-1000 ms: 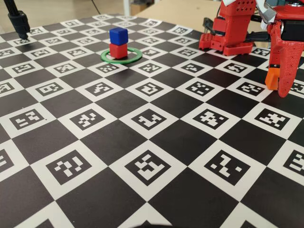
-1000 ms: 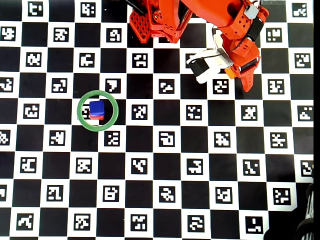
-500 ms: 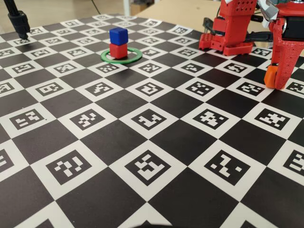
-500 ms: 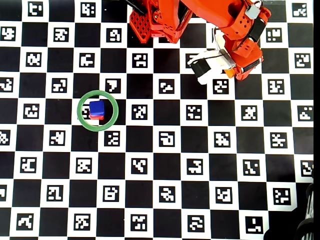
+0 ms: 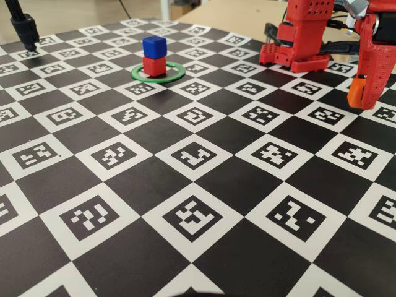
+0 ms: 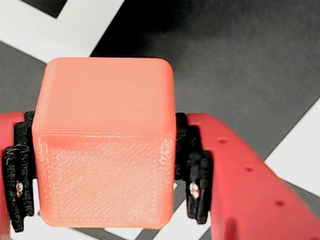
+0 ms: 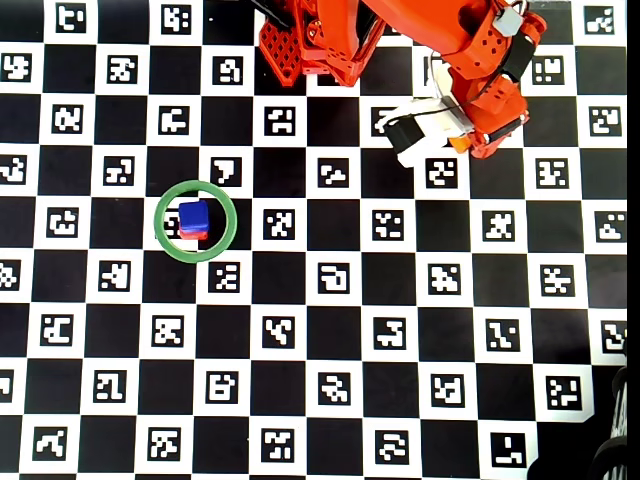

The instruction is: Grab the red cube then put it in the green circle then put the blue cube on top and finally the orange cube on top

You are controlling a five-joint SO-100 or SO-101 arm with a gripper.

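Observation:
The blue cube (image 5: 154,46) stands on the red cube (image 5: 154,65) inside the green circle (image 5: 158,75) left of centre in the fixed view. From overhead the blue cube (image 7: 194,215) covers most of the red cube (image 7: 196,236), and the green circle (image 7: 196,222) rings both. My gripper (image 5: 357,98) is shut on the orange cube (image 5: 355,96) and holds it above the board at the right edge. In the wrist view the orange cube (image 6: 105,145) fills the space between the black pads (image 6: 192,170). Overhead, only a sliver of the orange cube (image 7: 460,144) shows under the arm.
The red arm's base (image 5: 297,43) stands at the back right of the marker-printed checkerboard (image 5: 198,185). A black stand (image 5: 23,28) rises at the back left corner. A white camera module (image 7: 420,128) rides on the wrist.
The gripper has risen with the orange cube, lifting it off the board and drawing slightly back toward the base. The blue and red stack has not moved.

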